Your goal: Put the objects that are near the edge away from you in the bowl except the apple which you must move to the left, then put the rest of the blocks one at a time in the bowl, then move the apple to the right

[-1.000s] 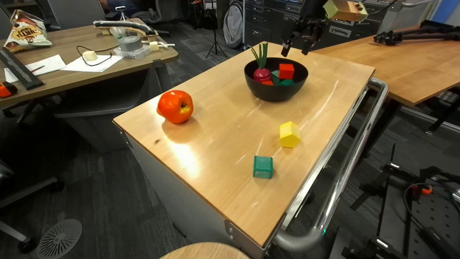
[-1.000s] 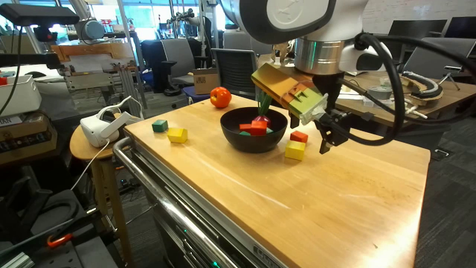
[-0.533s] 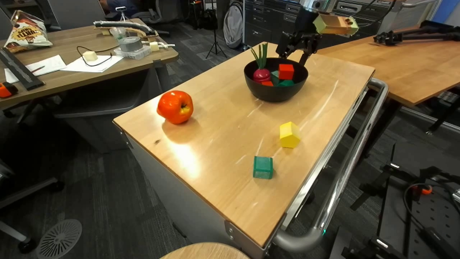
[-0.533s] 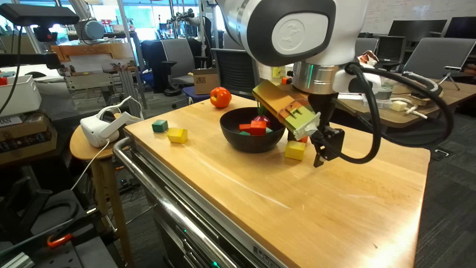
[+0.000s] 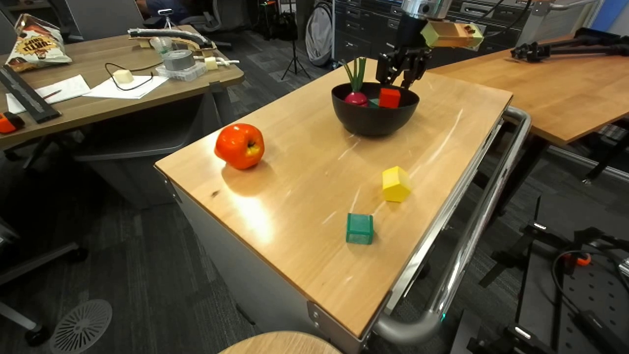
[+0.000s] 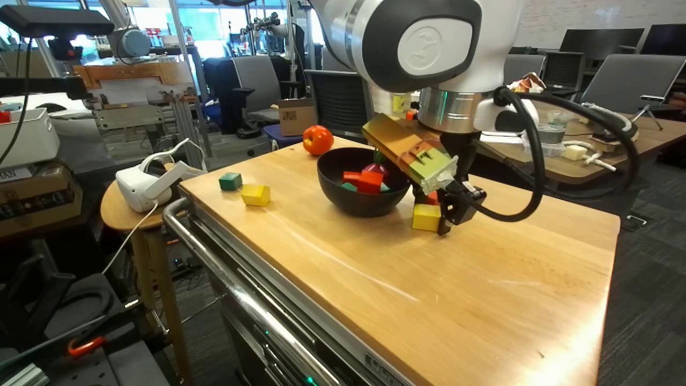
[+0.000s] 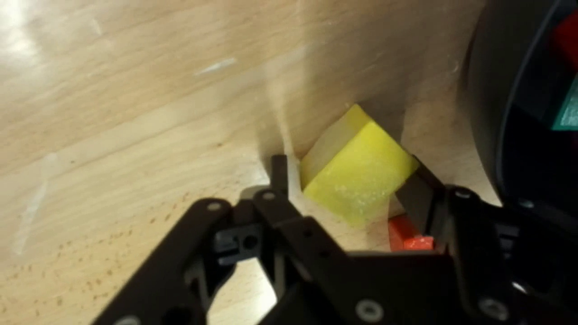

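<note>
Open jaws of my gripper (image 7: 348,162) straddle a yellow block (image 7: 363,169) beside the bowl. The right finger touches it; a narrow gap shows at the left finger. A red-orange block (image 6: 432,198) lies just behind it, partly hidden. The black bowl (image 6: 362,206) stands slightly tilted against the gripper's side. Inside are the dark red toy with green stalk (image 5: 356,99), red blocks (image 6: 370,182) and green pieces (image 7: 569,108). Farther off on the tabletop sit another yellow block (image 5: 395,184), a green block (image 5: 359,228) and the apple (image 5: 239,146) near a corner.
A metal rail (image 5: 471,250) runs along one long edge of the wooden tabletop (image 6: 482,289). A stool carries a white headset (image 6: 144,185) near the corner with the green block. A cluttered desk (image 5: 123,54) stands close by.
My gripper has come down around the yellow block beside the bowl, and its jaws have narrowed. The bowl has tipped a little, shifting its contents slightly. The apple and far blocks stay put.
</note>
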Robot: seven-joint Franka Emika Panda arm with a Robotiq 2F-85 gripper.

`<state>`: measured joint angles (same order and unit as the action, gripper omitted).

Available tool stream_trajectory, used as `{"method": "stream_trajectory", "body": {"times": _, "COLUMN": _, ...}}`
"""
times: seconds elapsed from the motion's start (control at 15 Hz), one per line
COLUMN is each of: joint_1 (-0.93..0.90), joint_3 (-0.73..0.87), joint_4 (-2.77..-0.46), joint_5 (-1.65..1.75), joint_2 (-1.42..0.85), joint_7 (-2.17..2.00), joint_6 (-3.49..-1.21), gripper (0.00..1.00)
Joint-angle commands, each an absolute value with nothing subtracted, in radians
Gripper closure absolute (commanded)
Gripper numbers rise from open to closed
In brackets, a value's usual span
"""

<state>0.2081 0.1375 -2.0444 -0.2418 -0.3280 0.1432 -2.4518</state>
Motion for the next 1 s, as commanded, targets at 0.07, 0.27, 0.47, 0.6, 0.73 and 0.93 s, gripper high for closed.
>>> {"method": "stream_trajectory", "body": {"times": 0.07, "joint_1": 0.205, "joint_3": 0.147, "joint_4": -2.010, "joint_5": -0.171, "joint_2": -0.337, "joint_7": 0.083, "joint_6": -2.376, "gripper": 0.77}}
{"method": "stream_trajectory", "body": {"times": 0.27, "joint_1": 0.202, "joint_3": 0.155, "joint_4": -2.004, "joint_5": -0.131, "joint_2": -0.328, "joint_7": 0.053, "joint_6": -2.355, "gripper": 0.82}}
{"method": "stream_trajectory", "body": {"times": 0.47, "joint_1": 0.201, "joint_3": 0.163, "joint_4": -2.001, "joint_5": -0.097, "joint_2": -0.298, "joint_7": 0.041, "joint_6": -2.357, "gripper": 0.83}}
{"method": "stream_trajectory", "body": {"times": 0.6, "joint_1": 0.201, "joint_3": 0.162, "joint_4": -2.002, "joint_5": -0.083, "joint_2": -0.259, "joint_7": 0.051, "joint_6": -2.356, "gripper": 0.83}}
{"method": "stream_trajectory", "body": {"times": 0.73, "joint_1": 0.201, "joint_3": 0.151, "joint_4": -2.010, "joint_5": -0.100, "joint_2": -0.212, "joint_7": 0.061, "joint_6": -2.351, "gripper": 0.83}}
{"method": "stream_trajectory", "body": {"times": 0.93, "joint_1": 0.184, "joint_3": 0.119, "joint_4": -2.043, "joint_5": -0.145, "joint_2": -0.125, "joint_7": 0.078, "joint_6": -2.385, "gripper": 0.83}}
